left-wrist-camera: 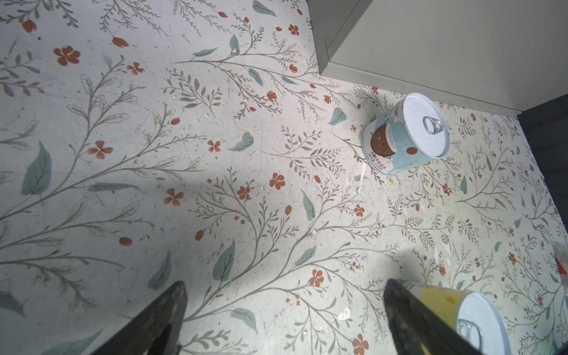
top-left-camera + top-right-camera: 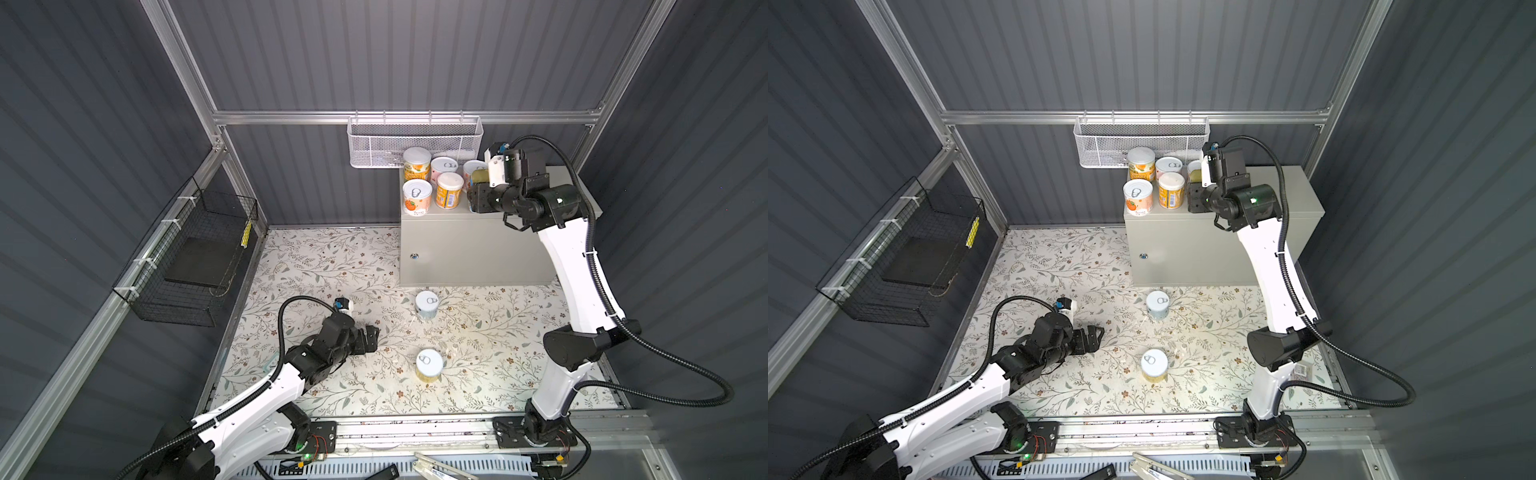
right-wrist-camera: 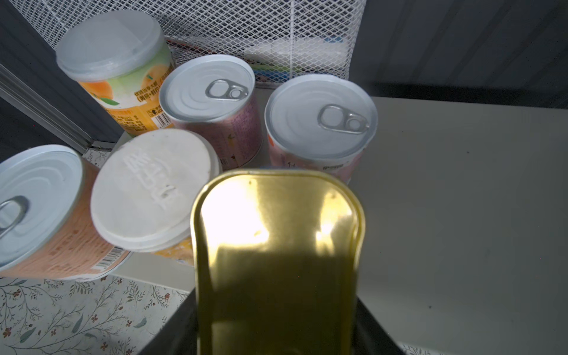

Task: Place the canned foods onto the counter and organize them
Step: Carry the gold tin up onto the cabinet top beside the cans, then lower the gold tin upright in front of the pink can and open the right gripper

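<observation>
R gripper (image 2: 476, 195), clamped on gold-topped tin (image 3: 276, 246), works at counter (image 2: 469, 249), just beside white-lidded can (image 3: 150, 187). Risk: a nudge topples packed neighbours off the edge. L gripper (image 2: 372, 336), jaws apart, hovers near yellow can (image 2: 429, 365) on mat.

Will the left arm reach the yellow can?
Probably yes: the left end effector is open, the yellow can stands upright close by, and nothing lies between them.
</observation>
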You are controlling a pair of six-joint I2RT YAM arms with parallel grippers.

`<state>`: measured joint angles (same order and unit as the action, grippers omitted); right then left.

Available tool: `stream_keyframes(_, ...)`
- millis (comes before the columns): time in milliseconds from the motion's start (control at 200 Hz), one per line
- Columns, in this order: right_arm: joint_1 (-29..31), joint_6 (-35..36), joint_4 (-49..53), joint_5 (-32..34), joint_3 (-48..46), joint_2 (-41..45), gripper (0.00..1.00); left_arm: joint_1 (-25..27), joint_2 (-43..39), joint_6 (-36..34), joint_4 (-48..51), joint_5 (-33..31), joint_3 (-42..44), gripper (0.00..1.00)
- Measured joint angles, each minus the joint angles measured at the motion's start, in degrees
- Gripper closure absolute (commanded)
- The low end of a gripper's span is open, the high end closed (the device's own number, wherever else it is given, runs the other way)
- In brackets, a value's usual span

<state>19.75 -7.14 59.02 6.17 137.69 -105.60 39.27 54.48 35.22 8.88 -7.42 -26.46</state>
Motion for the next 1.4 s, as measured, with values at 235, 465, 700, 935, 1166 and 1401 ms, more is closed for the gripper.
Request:
stream_keyframes(235, -0.59, 1.18, -1.31, 0.0, 0.0, -1.53, 0.47, 0.0, 0.0, 0.02, 0.55, 0.0, 0.0, 0.0)
stream_keyframes(465, -0.66, 1.99, -1.99, -0.04, 0.0, -1.84, 0.44, 0.0, 0.0, 0.46, 0.7, 0.0, 0.0, 0.0)
stream_keyframes(700, -0.79, 3.67, -1.95, -0.04, 0.0, -1.84, 0.42, 0.0, 0.0, 0.9, 1.42, 0.02, -0.04, 0.0)
stream_keyframes(935, -1.16, 6.4, -1.84, -0.87, 0.0, -1.81, 0.45, 0.0, 0.02, 1.55, 1.4, 0.68, -0.04, 0.0)
stream_keyframes(1166, -2.1, 7.19, -0.81, -2.56, 0.02, -1.38, 0.46, 0.0, 0.31, 2.16, 1.22, 1.57, -0.04, 0.0)
stream_keyframes(1401, -2.36, 7.21, 1.25, -3.63, 0.04, -0.72, 0.46, 0.0, 0.72, 2.56, 0.79, 2.16, -0.04, 0.0)
